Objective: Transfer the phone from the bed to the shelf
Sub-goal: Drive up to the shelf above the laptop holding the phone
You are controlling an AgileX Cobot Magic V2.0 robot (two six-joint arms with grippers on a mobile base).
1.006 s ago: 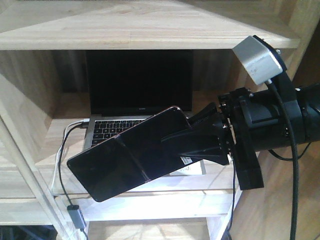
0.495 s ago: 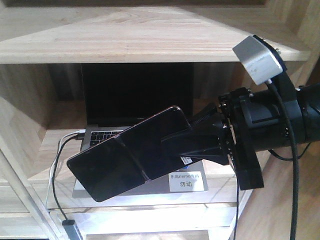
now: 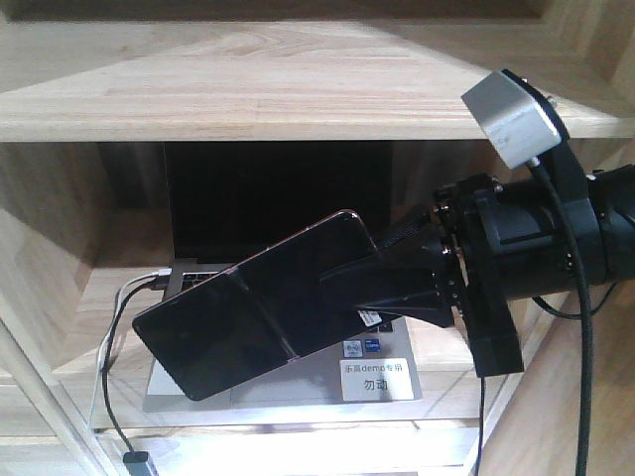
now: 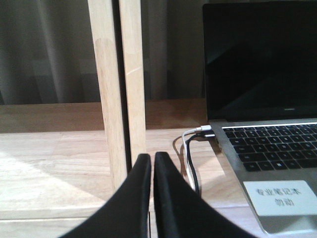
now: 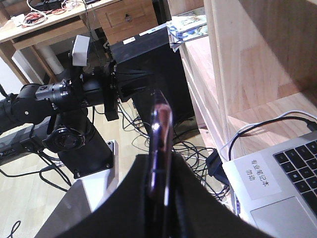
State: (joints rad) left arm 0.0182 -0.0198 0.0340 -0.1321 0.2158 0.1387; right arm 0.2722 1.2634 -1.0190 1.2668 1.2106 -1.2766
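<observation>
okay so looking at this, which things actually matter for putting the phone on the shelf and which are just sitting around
Part of the job:
- phone, held edge-on between the jaws of the right gripper
- shelf, its wooden boards right in front

Just lying about:
- laptop, open in the compartment
- cables plugged into its left side
- white label on the palm rest

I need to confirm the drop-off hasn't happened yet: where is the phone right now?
In the front view the phone is held tilted in the right gripper, in front of the shelf and the open laptop.
</observation>
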